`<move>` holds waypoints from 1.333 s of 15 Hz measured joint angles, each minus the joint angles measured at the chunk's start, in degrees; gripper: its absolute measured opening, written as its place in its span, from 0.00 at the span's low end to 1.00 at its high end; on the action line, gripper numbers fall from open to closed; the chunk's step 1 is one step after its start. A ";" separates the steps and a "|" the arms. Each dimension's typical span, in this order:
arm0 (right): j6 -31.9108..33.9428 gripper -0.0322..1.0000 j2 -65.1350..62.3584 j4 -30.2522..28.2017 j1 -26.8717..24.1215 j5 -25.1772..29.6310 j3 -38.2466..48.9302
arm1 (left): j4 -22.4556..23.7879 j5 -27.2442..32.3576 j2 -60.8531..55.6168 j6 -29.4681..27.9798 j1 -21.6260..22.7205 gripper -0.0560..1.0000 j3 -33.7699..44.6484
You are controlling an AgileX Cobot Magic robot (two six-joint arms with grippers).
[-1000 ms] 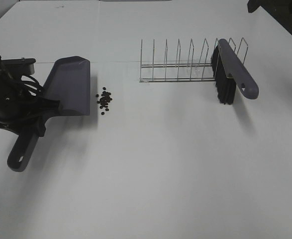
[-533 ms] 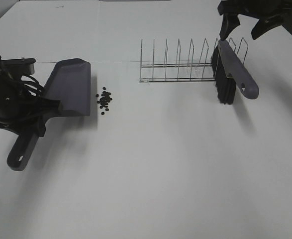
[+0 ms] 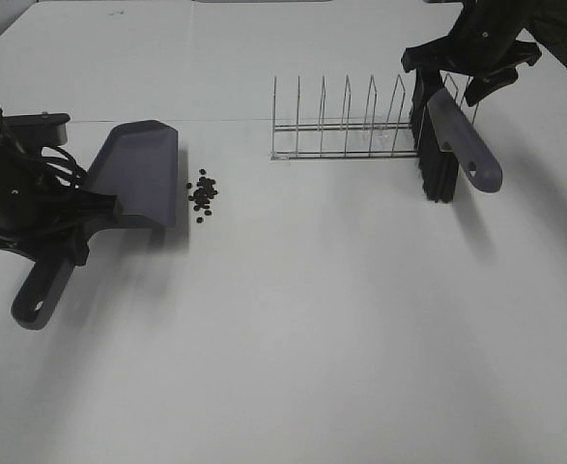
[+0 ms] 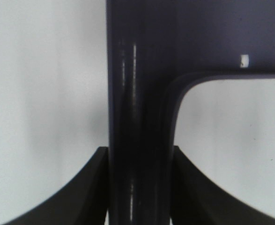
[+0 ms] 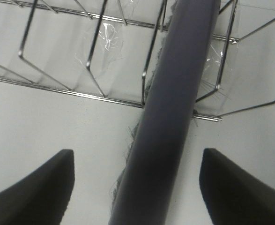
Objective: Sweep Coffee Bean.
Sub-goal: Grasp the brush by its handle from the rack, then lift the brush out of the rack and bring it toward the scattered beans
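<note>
Coffee beans (image 3: 202, 196) are seen in a loose cluster on the left half of the white table (image 3: 312, 338), just beside the lip of the grey dustpan (image 3: 138, 174); the dustpan's handle is clamped tight in the left gripper (image 4: 139, 187); the right gripper (image 5: 137, 187) is spread either side of the brush (image 3: 452, 135), not touching it, at the wire rack (image 3: 346, 126) toward the far right corner.

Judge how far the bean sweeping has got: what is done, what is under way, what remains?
Done: the left gripper is clamped on the dustpan handle, the pan's mouth beside the coffee beans. In hand: the right gripper straddles the brush in the wire rack, jaws open, not gripping. Left: lift the brush and sweep the beans, all loose outside the pan.
</note>
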 joint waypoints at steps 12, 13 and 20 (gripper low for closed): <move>5.33 0.31 2.86 -3.21 -0.17 6.36 -9.51 | -0.06 0.00 0.00 0.00 0.00 0.36 0.00; 5.67 0.31 2.86 -3.21 -0.17 8.14 -12.89 | -0.06 0.00 0.00 0.00 0.00 0.36 0.00; 6.76 0.31 -4.64 -0.34 -0.06 11.86 -18.39 | -0.06 0.00 0.00 0.00 0.00 0.36 0.00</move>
